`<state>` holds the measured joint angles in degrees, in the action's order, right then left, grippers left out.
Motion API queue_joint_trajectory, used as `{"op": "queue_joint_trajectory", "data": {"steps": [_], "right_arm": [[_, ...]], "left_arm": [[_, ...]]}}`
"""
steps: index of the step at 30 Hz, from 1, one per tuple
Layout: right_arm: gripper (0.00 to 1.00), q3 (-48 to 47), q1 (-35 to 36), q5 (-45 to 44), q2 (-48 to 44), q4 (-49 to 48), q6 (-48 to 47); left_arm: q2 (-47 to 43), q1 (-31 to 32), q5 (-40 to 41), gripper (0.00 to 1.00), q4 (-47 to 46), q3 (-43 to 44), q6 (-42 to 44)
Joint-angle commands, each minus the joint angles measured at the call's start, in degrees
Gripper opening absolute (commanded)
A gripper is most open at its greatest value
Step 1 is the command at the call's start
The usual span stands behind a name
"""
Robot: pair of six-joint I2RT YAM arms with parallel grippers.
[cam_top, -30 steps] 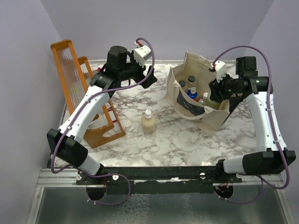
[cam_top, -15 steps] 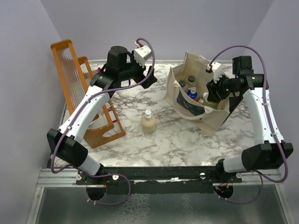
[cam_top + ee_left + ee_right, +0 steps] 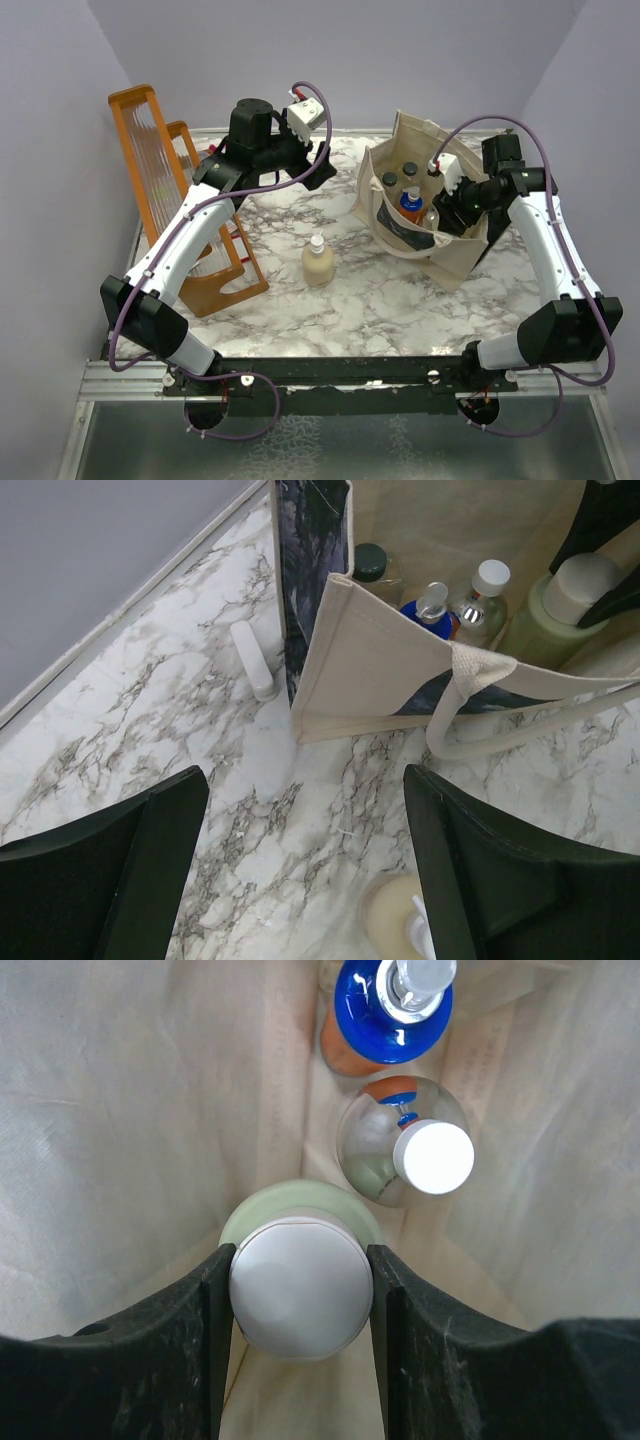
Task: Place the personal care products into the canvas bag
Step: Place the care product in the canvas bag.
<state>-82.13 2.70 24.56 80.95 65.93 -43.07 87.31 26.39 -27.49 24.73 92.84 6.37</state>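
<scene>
My right pincer (image 3: 300, 1275) is closed on the cream cap of the olive-grey bottle (image 3: 300, 1200), low inside the canvas bag (image 3: 455, 258). The bag stands open at the far right of the marble table (image 3: 300, 320), and its cloth walls are close around my fingers. The orange rack (image 3: 150, 160) stands far left. My left pincer (image 3: 305, 870) hangs open over bare marble beside the bag. The beige pump bottle (image 3: 318, 265) stands alone mid-table. Just beside my bottle are the orange bottle (image 3: 390, 1020) with a blue cap and a clear round bottle (image 3: 400, 1155).
</scene>
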Motion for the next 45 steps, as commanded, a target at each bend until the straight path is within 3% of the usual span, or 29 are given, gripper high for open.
{"op": "queue_joint_trajectory", "data": {"steps": [1, 24, 36, 45], "right_arm": [[0.01, 1.38, 0.64, 2.16, -0.96, -6.4, -3.06], [0.01, 2.7, 3.24, 1.27, 2.51, -9.71, -6.18], [0.02, 4.72, 4.07, -6.33, 4.2, -9.99, -9.37], [0.13, 7.01, 4.02, -10.58, 6.76, -11.19, -8.72]], "left_arm": [[-0.63, 0.37, -1.57, 0.82, -0.54, -0.82, 0.65], [-0.76, 0.38, -1.78, 0.82, -0.5, -1.08, 1.0], [-1.02, 0.5, -1.87, 0.82, -0.3, -1.17, 1.31], [-1.15, 0.68, -1.98, 0.82, -0.26, -1.29, 1.53]]}}
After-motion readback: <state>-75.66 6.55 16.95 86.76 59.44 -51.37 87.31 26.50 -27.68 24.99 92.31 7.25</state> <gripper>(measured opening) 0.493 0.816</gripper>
